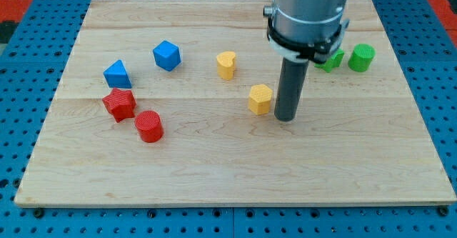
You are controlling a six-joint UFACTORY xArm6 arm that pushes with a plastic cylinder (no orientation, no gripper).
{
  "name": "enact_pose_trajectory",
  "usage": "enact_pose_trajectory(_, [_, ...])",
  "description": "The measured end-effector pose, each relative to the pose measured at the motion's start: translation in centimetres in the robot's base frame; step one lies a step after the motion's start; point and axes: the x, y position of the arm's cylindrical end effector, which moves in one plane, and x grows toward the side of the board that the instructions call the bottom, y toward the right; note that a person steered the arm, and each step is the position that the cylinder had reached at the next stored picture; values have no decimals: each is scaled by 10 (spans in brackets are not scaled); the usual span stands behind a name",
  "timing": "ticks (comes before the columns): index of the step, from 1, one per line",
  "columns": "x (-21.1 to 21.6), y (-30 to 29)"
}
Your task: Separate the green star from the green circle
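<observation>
Green star (331, 59): partly hidden behind arm, just beside green circle (361, 57); separation not yet done. My tip (286, 118): beside yellow hexagon (260, 98), well apart from both. Jaws: none fitted.

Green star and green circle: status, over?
My tip down just right of the yellow hexagon block. Green star block, partly hidden by the arm, beside green circle block. Path blockers: cannot tell.
</observation>
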Motion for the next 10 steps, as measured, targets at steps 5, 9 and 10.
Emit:
enact_pose_trajectory(5, [-37,109])
enact_pose_trajectory(9, [-146,209])
enact_pose_trajectory(10, [-156,159])
